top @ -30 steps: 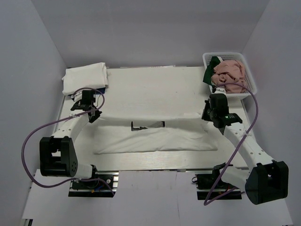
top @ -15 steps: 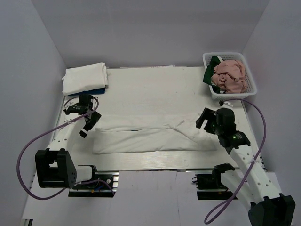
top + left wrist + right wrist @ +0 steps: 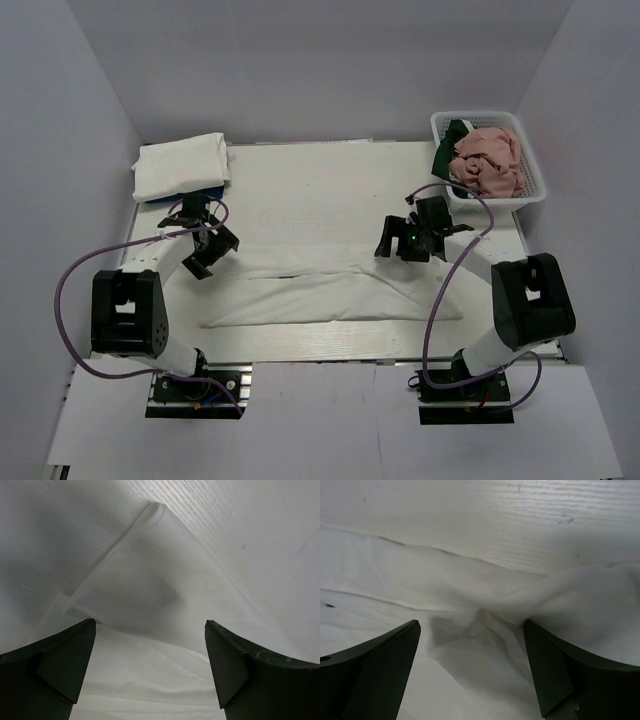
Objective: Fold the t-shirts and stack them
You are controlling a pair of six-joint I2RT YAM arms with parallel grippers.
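A white t-shirt (image 3: pixel 330 295) lies on the table as a long band folded lengthwise. My left gripper (image 3: pixel 213 255) stands open over its left end, and the left wrist view shows a pointed cloth corner (image 3: pixel 150 580) lying flat beyond the open left gripper (image 3: pixel 150 622). My right gripper (image 3: pixel 398 248) is open over the shirt's right part. In the right wrist view, rumpled cloth (image 3: pixel 480 630) lies loose between the spread fingers of the right gripper (image 3: pixel 470 622). Neither gripper holds anything. A folded white t-shirt stack (image 3: pixel 180 165) sits at the back left.
A white mesh basket (image 3: pixel 532 190) at the back right holds a crumpled pink t-shirt (image 3: pixel 488 160) and a dark green one (image 3: pixel 450 145). Bare white table (image 3: pixel 320 190) stretches between the stack and the basket. White walls close in on three sides.
Both grippers have opened and let go of the shirt's lifted edge, which has dropped flat, hiding the dark print. The right gripper has swung left, over the shirt.
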